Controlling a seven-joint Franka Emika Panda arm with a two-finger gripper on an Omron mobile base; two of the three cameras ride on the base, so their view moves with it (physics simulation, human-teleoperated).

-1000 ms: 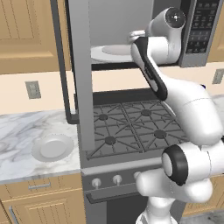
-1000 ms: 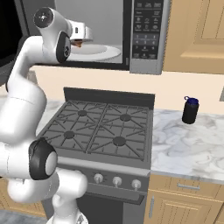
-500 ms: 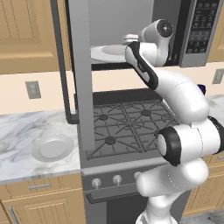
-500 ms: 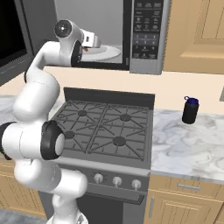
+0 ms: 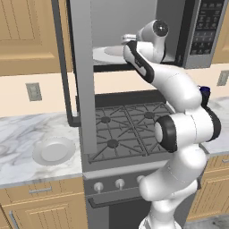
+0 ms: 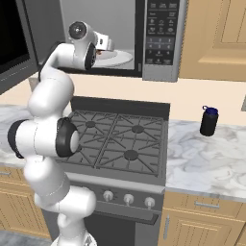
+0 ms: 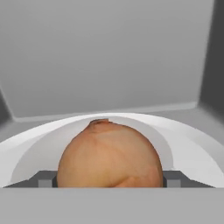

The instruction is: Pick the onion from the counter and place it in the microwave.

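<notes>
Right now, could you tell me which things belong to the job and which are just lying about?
Job:
onion, held in the gripper
microwave, door open
turntable

Lying about:
white plate
dark bottle
gas stove

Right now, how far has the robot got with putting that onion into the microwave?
Nearly there. The pick-up is done: the onion sits between the gripper fingers, off the counter. The microwave door stands open, and the hand has reached into the cavity, with the onion over the white turntable. Left to do: let the onion go onto the turntable and draw the arm back out.
</notes>
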